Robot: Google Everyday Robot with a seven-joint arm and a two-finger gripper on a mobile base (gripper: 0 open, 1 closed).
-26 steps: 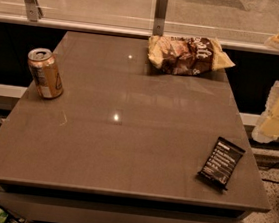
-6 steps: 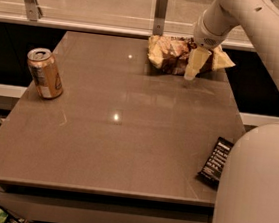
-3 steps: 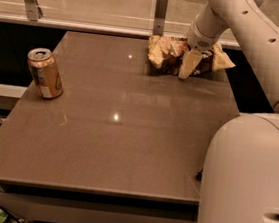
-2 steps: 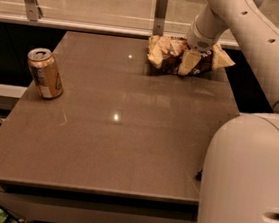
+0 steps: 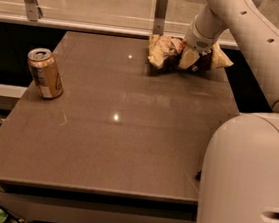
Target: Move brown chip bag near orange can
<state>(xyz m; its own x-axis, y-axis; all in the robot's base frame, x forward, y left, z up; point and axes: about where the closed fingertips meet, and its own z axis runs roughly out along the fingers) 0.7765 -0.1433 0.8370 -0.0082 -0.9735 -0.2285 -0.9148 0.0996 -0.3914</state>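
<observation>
Only one camera covers this spot. It sits high above the near edge of the brown table point(image 5: 125, 147), tilted down and facing across the top toward the glass barrier point(image 5: 91, 2) along the upper frame. It is close in, so the tabletop fills most of the picture. A bulky white link of the robot arm point(image 5: 247, 181) crowds the lower right, very near the lens. At the far edge, upper centre-right, the gripper point(image 5: 188, 58) is at the brown chip bag point(image 5: 161, 50). The orange can point(image 5: 45, 73) stands at middle left.
</observation>
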